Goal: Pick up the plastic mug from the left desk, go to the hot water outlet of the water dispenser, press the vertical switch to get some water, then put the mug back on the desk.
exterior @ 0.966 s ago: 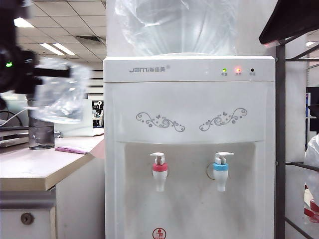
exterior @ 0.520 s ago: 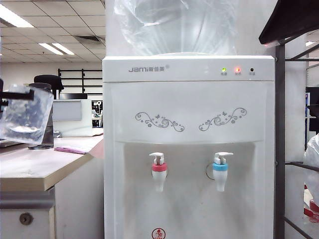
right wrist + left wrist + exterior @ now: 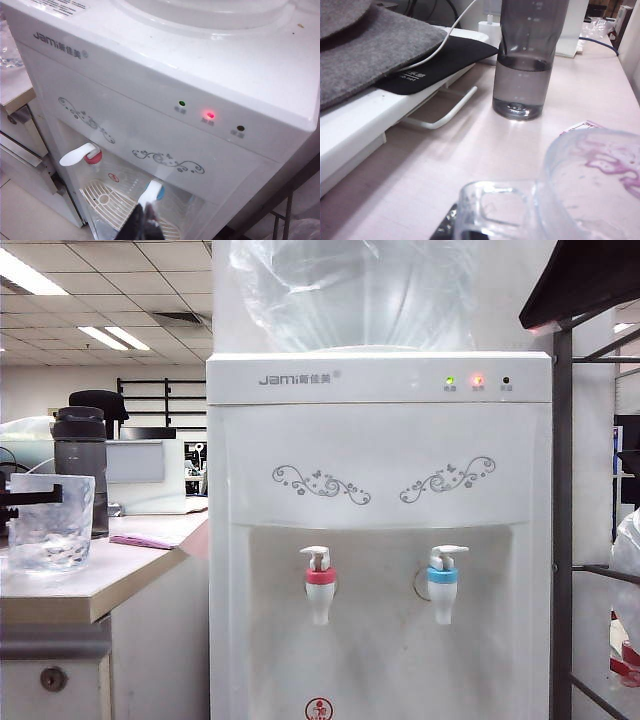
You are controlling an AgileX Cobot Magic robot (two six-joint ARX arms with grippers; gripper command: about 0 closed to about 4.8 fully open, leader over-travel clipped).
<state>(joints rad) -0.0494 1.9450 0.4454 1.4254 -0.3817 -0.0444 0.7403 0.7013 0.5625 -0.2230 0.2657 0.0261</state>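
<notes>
Since a second ago the mug (image 3: 50, 522) has come down from the air beside the dispenser (image 3: 380, 540) and now stands upright on the desk (image 3: 100, 585), mouth up, just in front of the grey bottle (image 3: 80, 465). Its handle (image 3: 492, 210) is pinched shut by the left gripper (image 3: 8, 502), mostly cut off at the exterior view's edge. Closed and empty, the right gripper (image 3: 142, 227) hangs by the dispenser's top right corner, only its dark tips showing.

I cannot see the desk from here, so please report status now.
Left pincer shut on clear dimpled plastic mug, on beige desk. Right pincer shut, empty, above white dispenser. Nothing in the way.
</notes>
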